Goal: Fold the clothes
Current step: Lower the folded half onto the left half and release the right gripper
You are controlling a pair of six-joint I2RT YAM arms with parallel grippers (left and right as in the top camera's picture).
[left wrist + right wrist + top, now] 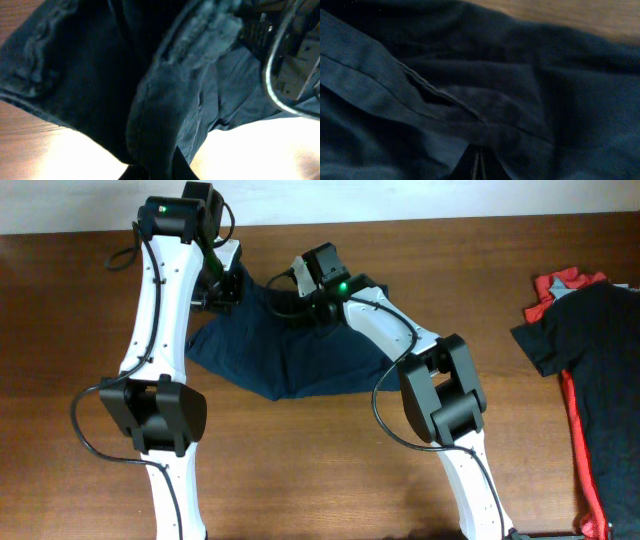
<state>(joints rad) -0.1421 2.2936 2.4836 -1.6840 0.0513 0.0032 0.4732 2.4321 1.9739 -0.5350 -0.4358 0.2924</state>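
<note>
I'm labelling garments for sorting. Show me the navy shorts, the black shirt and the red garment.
navy shorts (270, 360), overhead view, flat fabric between the arms.
black shirt (605, 350), overhead view, middle of its body.
red garment (550, 287), overhead view, corner showing above the shirt.

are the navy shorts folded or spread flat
Neither: the shorts are rumpled mid-fold, far edge bunched at the left gripper and right gripper; wrist views show creased, overlapping cloth.

Brown wood-grain table (60, 330) fills the overhead view, with a pale strip (400, 198) along its far edge beyond the left gripper (222, 288) and right gripper (285, 298). Left wrist view: strong glare on the tabletop beneath that gripper. Right wrist view: bare wood ahead, upper right.
</note>
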